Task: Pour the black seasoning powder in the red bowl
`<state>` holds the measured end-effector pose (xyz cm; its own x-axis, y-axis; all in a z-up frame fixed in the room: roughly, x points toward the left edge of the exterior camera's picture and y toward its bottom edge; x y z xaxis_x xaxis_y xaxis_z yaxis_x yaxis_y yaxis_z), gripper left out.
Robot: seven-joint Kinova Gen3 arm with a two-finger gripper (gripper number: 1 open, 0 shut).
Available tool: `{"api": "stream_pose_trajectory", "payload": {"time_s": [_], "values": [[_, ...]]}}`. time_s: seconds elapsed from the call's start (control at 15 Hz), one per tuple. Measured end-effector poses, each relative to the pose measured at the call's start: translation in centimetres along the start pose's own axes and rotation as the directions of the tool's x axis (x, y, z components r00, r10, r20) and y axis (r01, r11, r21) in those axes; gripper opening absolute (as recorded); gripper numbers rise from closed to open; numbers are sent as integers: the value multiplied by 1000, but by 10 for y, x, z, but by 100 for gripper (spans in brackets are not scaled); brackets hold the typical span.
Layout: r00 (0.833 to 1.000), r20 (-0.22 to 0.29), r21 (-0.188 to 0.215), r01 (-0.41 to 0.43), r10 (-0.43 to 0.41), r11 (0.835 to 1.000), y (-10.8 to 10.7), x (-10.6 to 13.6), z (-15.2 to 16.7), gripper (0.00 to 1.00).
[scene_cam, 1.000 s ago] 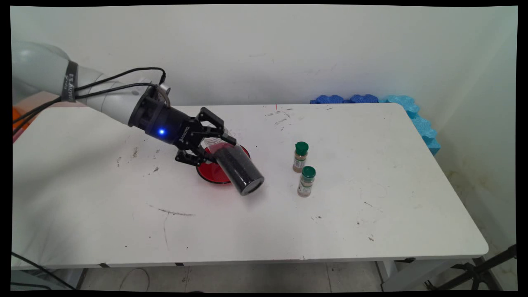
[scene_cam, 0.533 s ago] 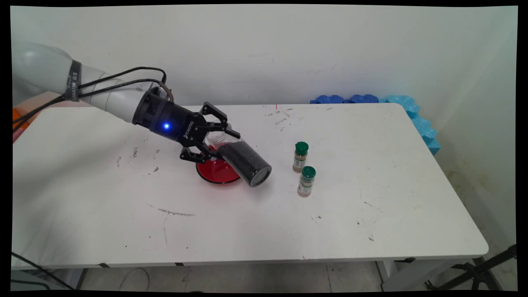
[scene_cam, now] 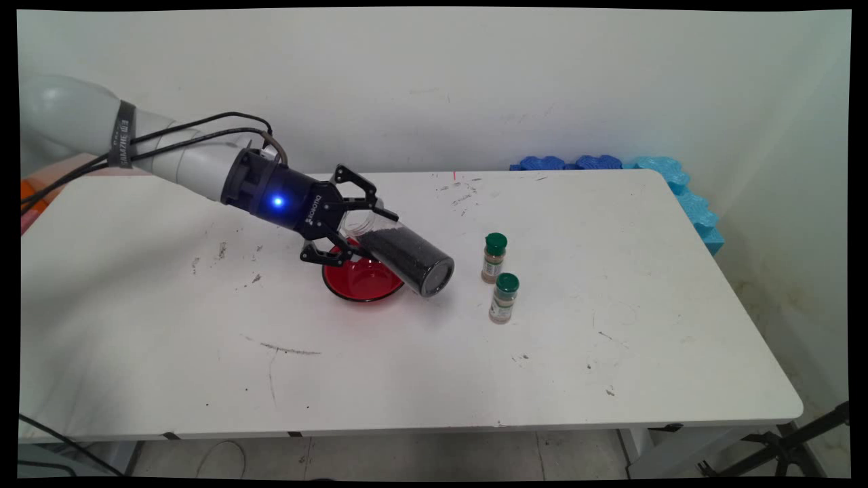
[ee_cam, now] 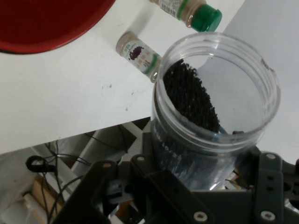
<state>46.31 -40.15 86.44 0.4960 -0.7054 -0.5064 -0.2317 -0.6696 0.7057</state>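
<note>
Above the left-centre of the white tabletop point(scene_cam: 420, 366), one black pincer point(scene_cam: 357, 228) is clamped on one clear plastic jar point(scene_cam: 405, 252), gripping it near its open mouth with a finger on either side. The jar is held clear of the tabletop, tilted with its closed base down and to the right and its mouth toward the arm. It carries a load of black granules point(ee_cam: 190, 95); in the hand view these lie banked along one side of the wall inside the lidless jar point(ee_cam: 215, 93). One red bowl point(scene_cam: 361, 279) rests on the tabletop directly beneath and just behind the jar, whose lower end overhangs the bowl's right rim. In the hand view a portion of the bowl point(ee_cam: 51, 23) shows at the upper left; whether anything lies in it cannot be determined. Two small spice bottles with green caps stand upright to the right of the jar, near it but apart from it: the farther spice bottle point(scene_cam: 494, 257) and the nearer spice bottle point(scene_cam: 503, 298), close beside each other without clear contact. Both appear in the hand view as well, one point(ee_cam: 140, 53) partly hidden behind the jar rim and the other point(ee_cam: 191, 11) at the top edge. Several blue foam pieces point(scene_cam: 610, 164) lie along the far right edge of the tabletop against the wall. Dark scuff marks point(scene_cam: 281, 349) are scattered over the surface.
</note>
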Motion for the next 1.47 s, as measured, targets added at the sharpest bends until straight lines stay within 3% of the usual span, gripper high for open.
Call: {"api": "stream_pose_trajectory", "payload": {"time_s": [0.6, 1.47], "values": [[992, 11, -43, 125, -125, 991, 1, 0, 2, 0], [963, 24, -86, 270, -269, 959, -4, -1, -1, 0]]}}
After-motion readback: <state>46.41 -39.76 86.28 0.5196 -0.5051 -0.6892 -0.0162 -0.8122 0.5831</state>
